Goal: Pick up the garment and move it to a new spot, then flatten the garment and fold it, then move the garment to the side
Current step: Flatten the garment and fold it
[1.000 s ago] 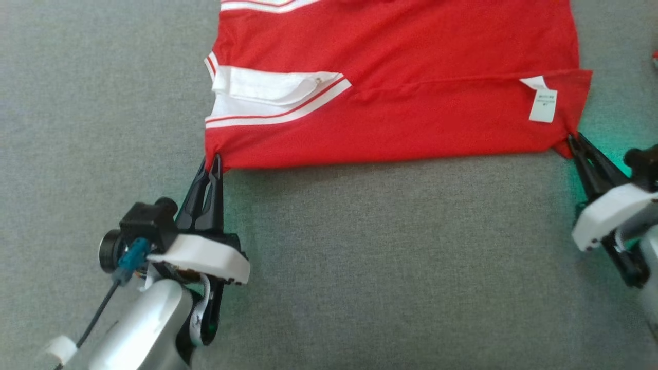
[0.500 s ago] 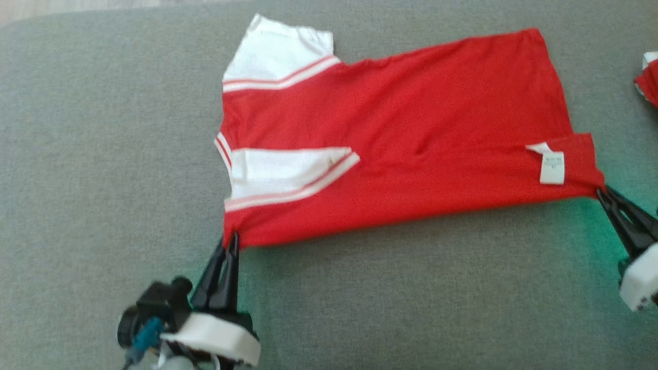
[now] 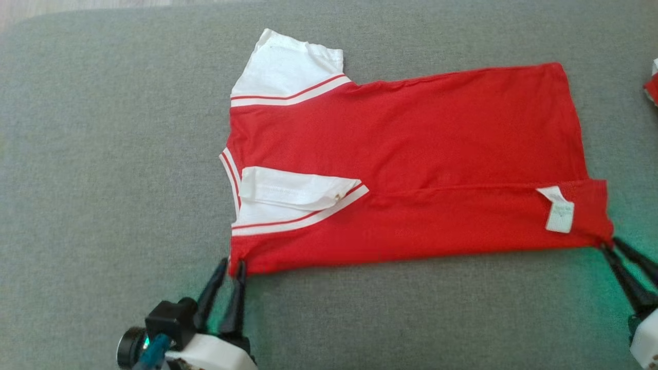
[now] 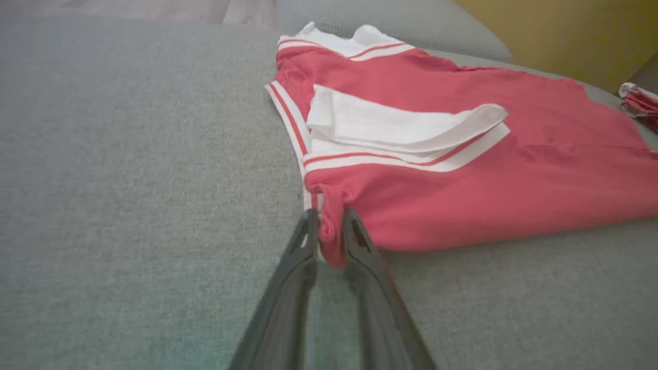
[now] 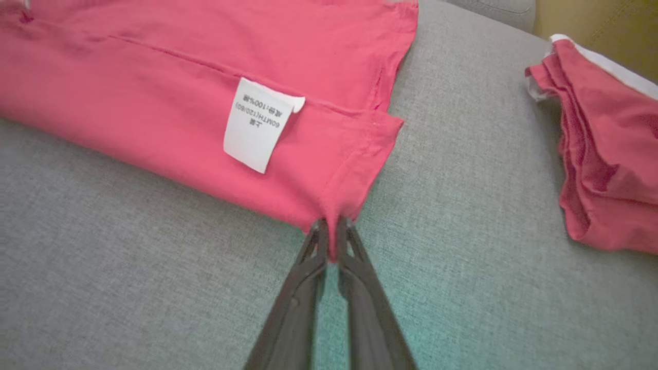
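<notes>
- The grey woven upholstered surface (image 3: 103, 180) carries everything. Its far edge curves across the far left corner in the head view.
- The red knit garment with white, red-striped sleeves (image 3: 411, 144) lies flat across the middle of the surface. Its neck end points toward the left edge and its hem toward the right edge. Its near long side is folded over onto itself.
- A second, folded red-and-white cloth (image 5: 601, 154) sits by the right edge, apart from the garment.
- One white sleeve (image 3: 293, 192) lies on top of the fold. The other juts toward the far edge.
- The left gripper (image 3: 231, 267) is at the garment's near left corner. Its fingers are parted in a released stance, with the bunched corner lying between them.
- The right gripper (image 3: 610, 245) is at the near right corner, its tips pinching a pucker of the hem.
- A small white printed care label (image 5: 257, 123) lies on the folded-over strip, near the right gripper.
</notes>
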### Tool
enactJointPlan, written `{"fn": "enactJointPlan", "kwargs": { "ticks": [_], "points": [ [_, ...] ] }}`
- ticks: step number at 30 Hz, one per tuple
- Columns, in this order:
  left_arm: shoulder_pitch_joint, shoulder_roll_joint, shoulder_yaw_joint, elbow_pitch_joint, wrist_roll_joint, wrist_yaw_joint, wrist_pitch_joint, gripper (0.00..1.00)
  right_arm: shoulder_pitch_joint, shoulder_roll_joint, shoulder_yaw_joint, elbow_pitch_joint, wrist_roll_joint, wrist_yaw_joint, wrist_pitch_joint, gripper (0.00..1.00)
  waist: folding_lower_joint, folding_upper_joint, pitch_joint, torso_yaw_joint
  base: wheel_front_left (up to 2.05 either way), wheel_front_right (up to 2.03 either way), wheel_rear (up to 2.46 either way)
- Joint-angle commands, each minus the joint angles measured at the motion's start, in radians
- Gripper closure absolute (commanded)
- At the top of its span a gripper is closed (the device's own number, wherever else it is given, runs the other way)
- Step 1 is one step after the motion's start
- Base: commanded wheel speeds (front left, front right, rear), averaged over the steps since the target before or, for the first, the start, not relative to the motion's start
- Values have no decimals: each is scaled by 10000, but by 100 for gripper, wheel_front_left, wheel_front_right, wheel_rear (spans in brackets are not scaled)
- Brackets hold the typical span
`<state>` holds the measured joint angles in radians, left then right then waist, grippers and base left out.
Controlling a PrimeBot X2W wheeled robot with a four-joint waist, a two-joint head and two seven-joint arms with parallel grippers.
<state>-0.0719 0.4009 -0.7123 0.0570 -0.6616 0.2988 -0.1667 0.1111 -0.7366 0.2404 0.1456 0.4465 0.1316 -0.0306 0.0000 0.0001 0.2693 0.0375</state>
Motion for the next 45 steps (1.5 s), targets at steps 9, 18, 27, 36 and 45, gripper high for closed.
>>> {"fn": "enactJointPlan", "kwargs": {
  "ticks": [9,18,27,36,45],
  "points": [
    [-193,407,390,-182,-302,391,934,0,51,25,-1015,-1251,-777,-9,-237,0,0,-1,113,-333,0,0,0],
    [-3291,2087,1133,-2192,502,306,2862,0,-1036,456,-963,-1458,-1654,-9,-775,0,0,-1,777,-658,0,0,0],
    [-8566,1969,970,-102,-566,-2214,6561,0,-2771,409,215,-1288,-1720,-9,-949,0,0,-1,2217,-1372,0,0,0],
    [-10986,1688,690,2938,-924,-3196,8447,0,-3831,473,959,-427,-1551,-9,-1408,0,0,-1,3056,-2164,0,0,0],
    [-11493,1904,519,4636,-771,-3415,8802,21,-4245,718,1393,456,-1467,-9,-1892,0,0,-1,3297,-2605,0,0,0]
  ]
}}
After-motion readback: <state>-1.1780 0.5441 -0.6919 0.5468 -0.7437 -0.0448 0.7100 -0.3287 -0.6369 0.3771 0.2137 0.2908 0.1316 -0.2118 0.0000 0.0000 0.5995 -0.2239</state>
